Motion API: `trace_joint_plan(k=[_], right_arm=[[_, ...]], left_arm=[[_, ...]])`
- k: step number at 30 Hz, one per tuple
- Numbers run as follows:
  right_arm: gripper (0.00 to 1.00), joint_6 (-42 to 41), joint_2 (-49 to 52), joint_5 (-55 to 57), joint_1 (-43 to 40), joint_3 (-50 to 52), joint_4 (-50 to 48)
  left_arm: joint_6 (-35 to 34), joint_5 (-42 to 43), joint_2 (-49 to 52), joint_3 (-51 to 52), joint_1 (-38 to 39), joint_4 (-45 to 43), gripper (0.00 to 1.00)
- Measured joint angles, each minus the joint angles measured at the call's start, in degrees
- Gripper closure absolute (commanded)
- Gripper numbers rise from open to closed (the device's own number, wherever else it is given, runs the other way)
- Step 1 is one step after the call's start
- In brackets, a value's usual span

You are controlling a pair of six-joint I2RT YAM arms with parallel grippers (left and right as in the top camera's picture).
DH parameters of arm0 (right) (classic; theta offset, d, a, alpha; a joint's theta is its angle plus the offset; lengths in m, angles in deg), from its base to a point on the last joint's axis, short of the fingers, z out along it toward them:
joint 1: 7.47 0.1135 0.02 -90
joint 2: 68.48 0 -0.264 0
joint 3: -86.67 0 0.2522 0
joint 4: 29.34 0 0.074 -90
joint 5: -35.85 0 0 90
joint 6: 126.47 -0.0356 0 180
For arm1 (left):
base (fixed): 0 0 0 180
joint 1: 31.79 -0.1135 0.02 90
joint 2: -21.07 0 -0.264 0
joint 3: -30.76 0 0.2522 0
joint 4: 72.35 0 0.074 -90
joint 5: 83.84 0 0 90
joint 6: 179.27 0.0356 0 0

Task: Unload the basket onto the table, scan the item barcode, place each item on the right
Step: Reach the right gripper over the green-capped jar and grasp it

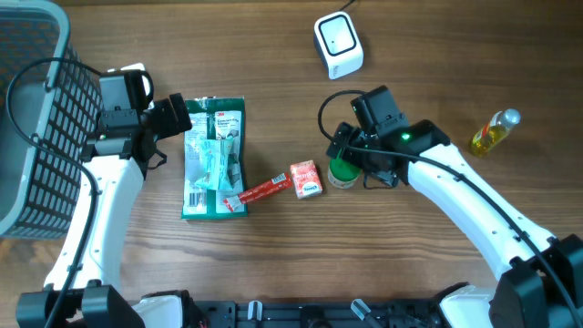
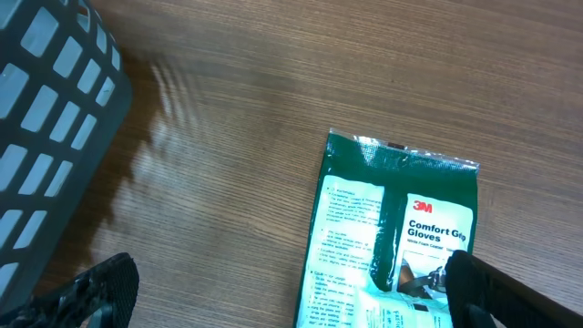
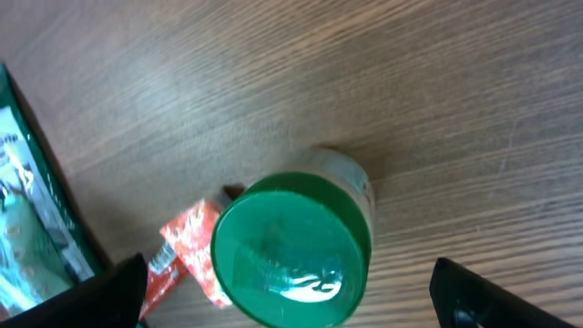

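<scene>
A grey plastic lattice basket (image 1: 36, 109) fills the upper left of the overhead view, and the left arm's white link runs up beside it from the bottom edge. A flat green glove packet (image 1: 215, 155), glossy film with printed panels, lies left of centre on the wood-grain table (image 1: 273, 73). Its lower right corner touches a slim red sachet (image 1: 264, 189), which slants up toward a small red carton (image 1: 307, 179). Just right of the carton stands a round jar (image 1: 342, 173) with a shiny green lid; which of these items is meant for scanning cannot be told. The white, rounded-square scanner (image 1: 338, 44) sits at top centre, well apart from them all, with its cable leading off the top edge. A small bottle (image 1: 495, 131) of yellow liquid with a silvery cap lies tilted at the right. The left gripper (image 1: 175, 117) is just beside the packet's upper left corner, and in the left wrist view its two black fingertips (image 2: 100, 287) are spread wide at the bottom corners, one over bare wood, one over the packet, holding nothing. The right arm bends in from the lower right, and the right gripper (image 1: 346, 153) hangs over the jar. In the right wrist view its fingers (image 3: 114, 292) stand far apart on either side of the lid, not touching it.
</scene>
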Motion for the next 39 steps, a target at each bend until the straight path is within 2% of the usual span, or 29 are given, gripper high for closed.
trace_joint_plan(k=[12, 18, 24, 39], right_arm=[[0.02, -4.8, 0.0, 2.4, 0.1, 0.1, -1.2], [0.02, -5.2, 0.0, 2.5, 2.2, 3.1, -5.7], [0.15, -5.4, 0.0, 2.8, 2.8, 4.8, -6.7], [0.11, -5.6, 0.0, 2.8, 3.0, 4.8, -6.7]], left_arm=[[0.0, 0.0, 0.0, 0.0, 0.0, 0.0, 0.0], [0.0, 0.0, 0.0, 0.0, 0.0, 0.0, 0.0], [0.0, 0.0, 0.0, 0.0, 0.0, 0.0, 0.0], [0.0, 0.0, 0.0, 0.0, 0.0, 0.0, 0.0]])
